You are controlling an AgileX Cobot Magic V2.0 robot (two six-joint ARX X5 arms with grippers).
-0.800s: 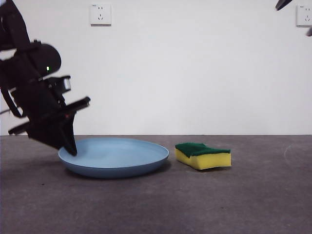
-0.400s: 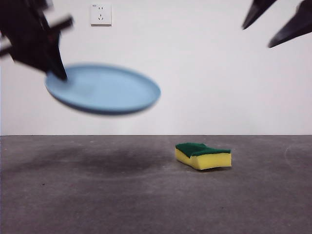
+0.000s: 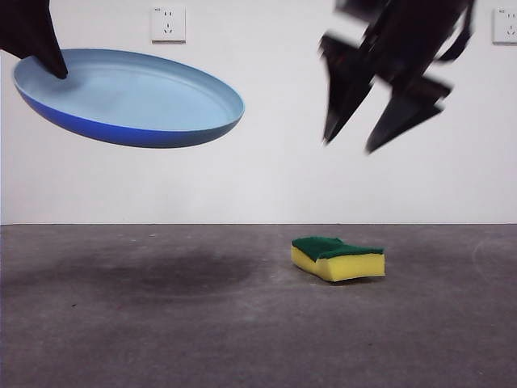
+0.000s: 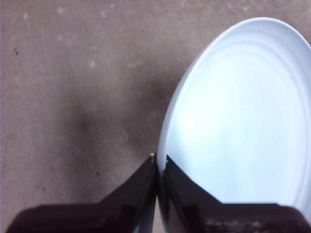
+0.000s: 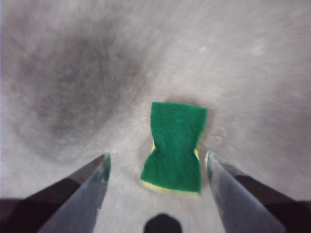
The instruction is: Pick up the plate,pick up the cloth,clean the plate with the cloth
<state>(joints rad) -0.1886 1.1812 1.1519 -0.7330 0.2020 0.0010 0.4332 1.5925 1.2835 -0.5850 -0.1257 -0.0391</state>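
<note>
Left gripper (image 4: pixel 159 162) has its fingers pinched tight on the rim of the wide, shallow, light-blue round plate (image 3: pixel 129 99), holding it high over the grey bench (image 3: pixel 161 339), tilted, far edge free, with open air beneath and only a soft shadow on the surface below. Right gripper (image 3: pixel 355 137) hangs above the small yellow foam sponge with dark green scouring top (image 3: pixel 338 257), fingers spread wide and empty, well apart from it. Sponge lies flat on the bench, green face up, waisted in outline, clear room all round.
</note>
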